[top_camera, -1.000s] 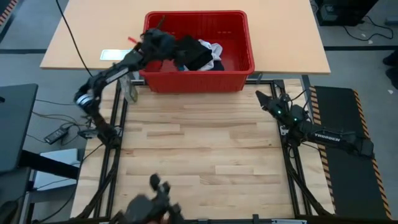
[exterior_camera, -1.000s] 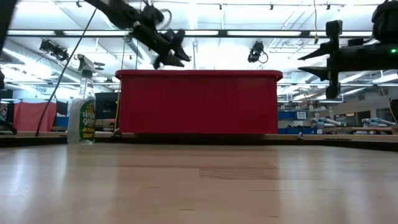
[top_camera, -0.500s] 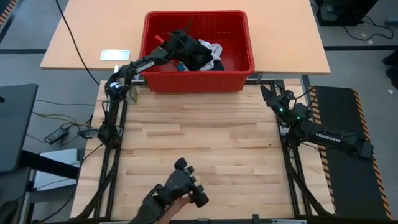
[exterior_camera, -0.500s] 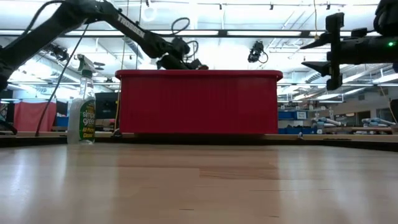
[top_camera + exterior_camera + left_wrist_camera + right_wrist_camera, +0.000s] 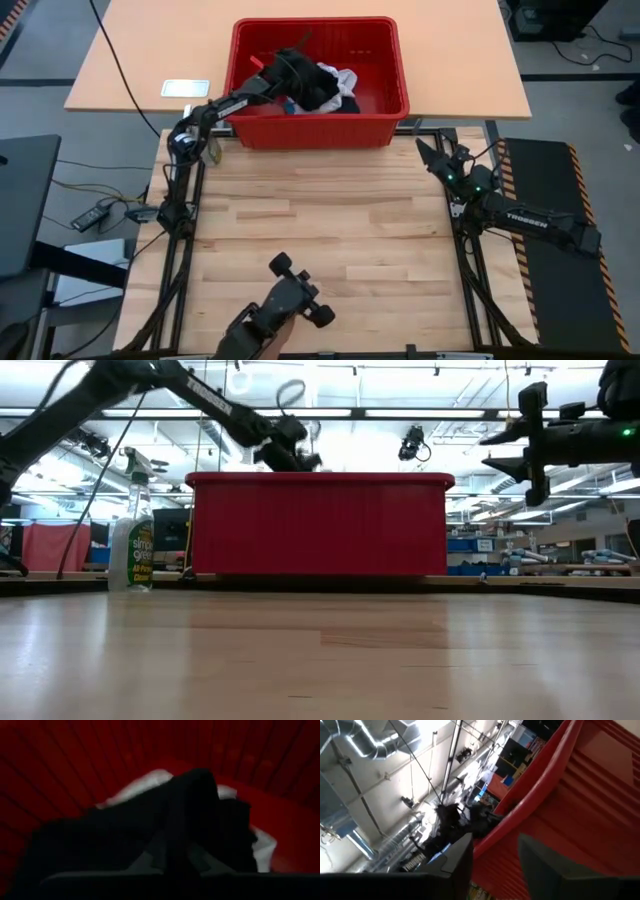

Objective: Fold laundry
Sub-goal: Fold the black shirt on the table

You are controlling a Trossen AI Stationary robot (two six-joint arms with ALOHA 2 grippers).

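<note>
Left hand (image 5: 287,68) is down in the red basket (image 5: 385,100), fingers together on the black shirt (image 5: 312,88) right under it; white garment (image 5: 343,78) just beside. Risk: thin pinch slips, or drags the white garment along. Right hand (image 5: 428,158) waits off the surface edge, fingers apart. Actual grip hidden by cloth; blue piece barely visible.

A crumpled black cloth shirt (image 5: 312,88) is lying heaped inside the red plastic basket (image 5: 390,80), overlapping a bunched white garment (image 5: 343,79) beside it.
</note>
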